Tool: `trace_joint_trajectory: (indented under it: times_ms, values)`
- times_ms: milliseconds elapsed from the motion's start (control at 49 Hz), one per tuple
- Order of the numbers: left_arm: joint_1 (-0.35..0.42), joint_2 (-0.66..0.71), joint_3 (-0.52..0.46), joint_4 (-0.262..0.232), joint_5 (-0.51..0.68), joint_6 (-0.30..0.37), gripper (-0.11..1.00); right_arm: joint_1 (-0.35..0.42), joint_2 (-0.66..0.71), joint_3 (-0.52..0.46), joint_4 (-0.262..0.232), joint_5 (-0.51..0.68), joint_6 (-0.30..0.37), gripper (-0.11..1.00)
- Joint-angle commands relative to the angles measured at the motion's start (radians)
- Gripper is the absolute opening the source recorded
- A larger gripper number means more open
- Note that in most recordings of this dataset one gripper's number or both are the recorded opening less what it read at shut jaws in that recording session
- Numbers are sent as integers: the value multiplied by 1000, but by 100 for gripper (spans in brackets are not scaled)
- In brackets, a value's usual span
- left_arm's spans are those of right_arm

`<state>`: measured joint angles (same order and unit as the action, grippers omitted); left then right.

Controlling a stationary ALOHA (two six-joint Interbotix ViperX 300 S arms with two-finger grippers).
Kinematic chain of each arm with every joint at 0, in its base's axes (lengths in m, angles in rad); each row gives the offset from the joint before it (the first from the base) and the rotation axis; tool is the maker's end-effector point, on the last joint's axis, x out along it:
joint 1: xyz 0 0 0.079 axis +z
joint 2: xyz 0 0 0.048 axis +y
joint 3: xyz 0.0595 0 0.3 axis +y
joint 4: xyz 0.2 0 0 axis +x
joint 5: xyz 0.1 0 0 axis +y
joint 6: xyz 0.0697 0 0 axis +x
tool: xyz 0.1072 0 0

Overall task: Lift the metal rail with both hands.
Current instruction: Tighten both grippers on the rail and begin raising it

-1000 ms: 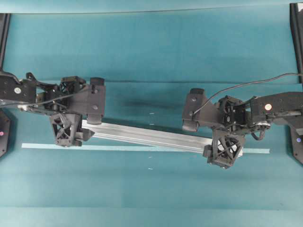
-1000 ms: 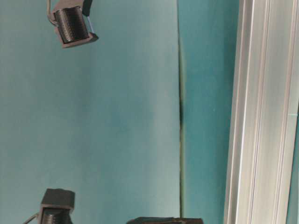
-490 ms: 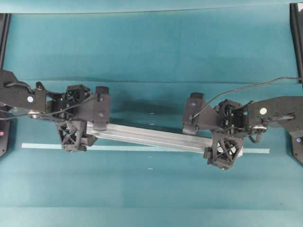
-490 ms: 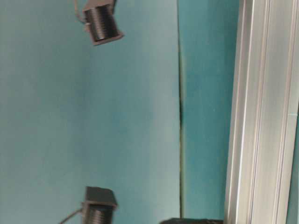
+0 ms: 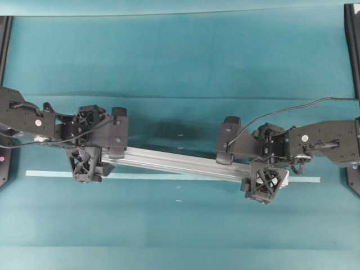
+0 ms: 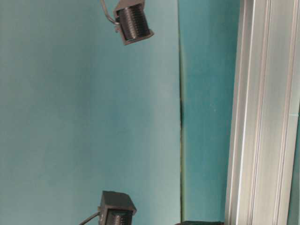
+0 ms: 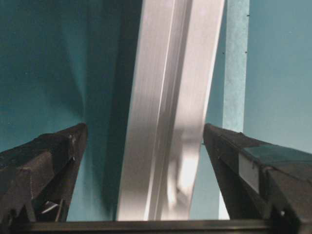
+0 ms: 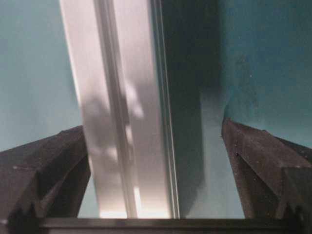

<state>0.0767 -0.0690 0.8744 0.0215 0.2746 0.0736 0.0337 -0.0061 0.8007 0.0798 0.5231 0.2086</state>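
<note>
The metal rail (image 5: 174,163) is a long silver grooved bar lying slantwise across the table's middle. My left gripper (image 5: 90,146) is open and straddles its left end. In the left wrist view the rail (image 7: 168,107) runs between the two fingers (image 7: 46,161) with a gap on each side. My right gripper (image 5: 265,163) is open and straddles the rail's right end. In the right wrist view the rail (image 8: 117,97) lies close to the left finger (image 8: 48,165), with a wide gap to the other finger. The rail also shows in the table-level view (image 6: 262,112).
A thin pale-green tape strip (image 5: 169,176) runs across the teal table under the rail and also shows in the left wrist view (image 7: 236,63). A black cable (image 5: 281,109) trails from the right arm. Arm bases (image 5: 353,56) stand at both table edges.
The left gripper has moved down over the rail's left end. The right gripper has moved down toward the rail. The rail has not visibly moved.
</note>
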Motion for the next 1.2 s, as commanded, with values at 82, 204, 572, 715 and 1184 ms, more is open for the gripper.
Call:
trace_joint_trajectory:
  times_ms: [82,204,572,715,1184]
  values:
    - [3,11,-6,2,-18,-2,97,2,9,0,3,-9,-2,100]
    - [5,25,-5,5,-31,-2,97,0,9,2,3,-11,0,100]
    - [9,37,-9,2,-48,0,97,-3,8,0,3,-14,0,100]
    - [6,31,-14,2,-48,-2,92,-3,9,-2,3,-9,5,99]
    - [5,-17,3,5,-60,46,36,-2,12,-14,3,3,0,41]
